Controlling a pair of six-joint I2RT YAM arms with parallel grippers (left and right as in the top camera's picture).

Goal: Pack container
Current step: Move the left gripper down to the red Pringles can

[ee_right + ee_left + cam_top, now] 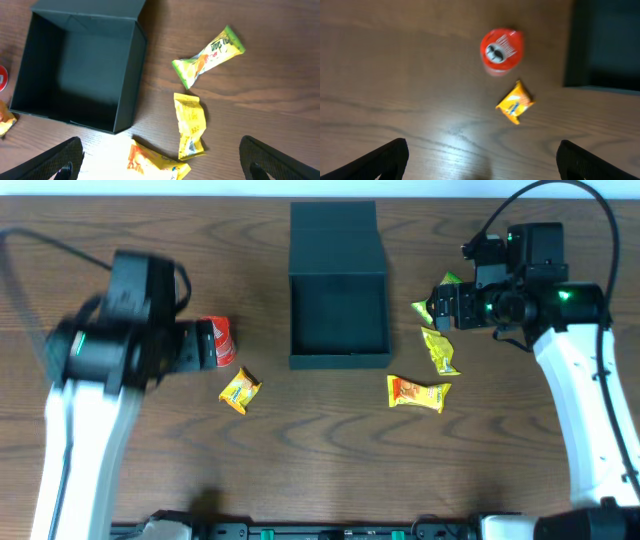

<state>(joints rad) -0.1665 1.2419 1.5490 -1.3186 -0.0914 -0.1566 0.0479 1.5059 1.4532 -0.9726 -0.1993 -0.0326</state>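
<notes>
Two wide-spread, empty: left tool, right tool. Green packet whole in right wrist view, half-hidden overhead near container.

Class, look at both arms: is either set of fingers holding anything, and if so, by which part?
Nothing is held: the left gripper and the right gripper are both open and empty.

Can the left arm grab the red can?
Probably yes. The left gripper is open, and the red can sits just ahead of it with nothing on top. The orange packet lies close by, not touching, and might get nudged.
</notes>
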